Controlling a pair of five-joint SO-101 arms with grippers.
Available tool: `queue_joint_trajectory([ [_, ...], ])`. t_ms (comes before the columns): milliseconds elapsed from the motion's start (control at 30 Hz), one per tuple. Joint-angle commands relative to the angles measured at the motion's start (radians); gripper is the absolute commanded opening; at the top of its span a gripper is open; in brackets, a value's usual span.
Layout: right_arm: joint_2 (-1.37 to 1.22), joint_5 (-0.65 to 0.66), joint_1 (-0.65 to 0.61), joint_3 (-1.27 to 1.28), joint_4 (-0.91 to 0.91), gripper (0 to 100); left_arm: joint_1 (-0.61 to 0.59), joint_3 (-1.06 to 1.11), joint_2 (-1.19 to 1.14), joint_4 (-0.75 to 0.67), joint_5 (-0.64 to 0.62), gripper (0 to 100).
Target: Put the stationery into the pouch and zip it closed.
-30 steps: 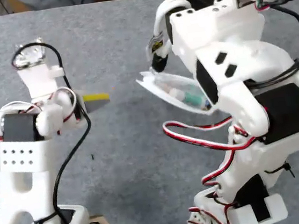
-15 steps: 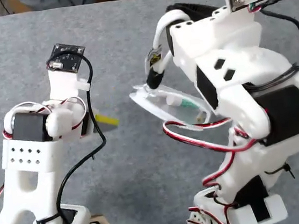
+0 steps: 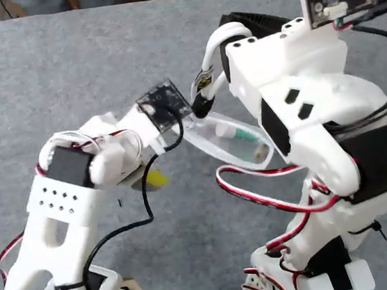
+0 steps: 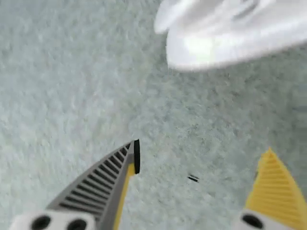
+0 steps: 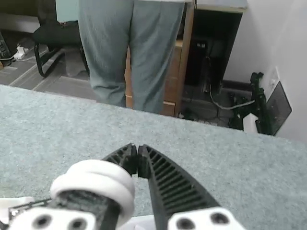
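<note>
A clear pouch (image 3: 229, 139) with a green-tipped stationery piece (image 3: 245, 134) inside hangs tilted at the table's middle. My right gripper (image 3: 202, 100) sits at the pouch's left rim. In the right wrist view its black fingers (image 5: 139, 158) are pressed together and point over the far table edge. The grip point itself is hidden. My left gripper (image 4: 201, 163) is open, with nothing between its grey finger (image 4: 120, 167) and yellow finger (image 4: 272, 184). It hovers over bare carpet just short of the pouch (image 4: 230, 28). Its yellow fingertip (image 3: 157, 179) shows under the wrist.
The table is covered in grey carpet (image 3: 65, 61). The bulky right arm body (image 3: 316, 117) overhangs the pouch's right end. A person's legs (image 5: 129, 52) stand beyond the far edge. Free room lies at the far left.
My left arm has swung down and right, from the left side toward the pouch. The pouch has shifted slightly left and nearer along with the right gripper.
</note>
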State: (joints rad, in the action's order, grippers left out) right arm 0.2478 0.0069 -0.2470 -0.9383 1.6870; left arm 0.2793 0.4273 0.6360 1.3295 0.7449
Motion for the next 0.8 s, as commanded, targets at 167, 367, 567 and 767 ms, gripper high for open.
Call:
queue_joint_trajectory([
  [167,0.007,-0.011,-0.014,0.004,0.017,1.2,0.024,0.15,0.009,-0.37,0.031,39],
  [367,0.008,-0.011,-0.014,0.004,0.017,1.2,0.025,0.16,0.009,-0.549,-0.143,39],
  [567,0.01,-0.011,-0.009,-0.007,0.011,1.2,0.058,0.145,0.008,-0.594,-0.324,39],
  [767,0.01,-0.014,-0.009,-0.007,0.009,1.2,0.174,0.145,0.009,-0.543,-0.324,39],
])
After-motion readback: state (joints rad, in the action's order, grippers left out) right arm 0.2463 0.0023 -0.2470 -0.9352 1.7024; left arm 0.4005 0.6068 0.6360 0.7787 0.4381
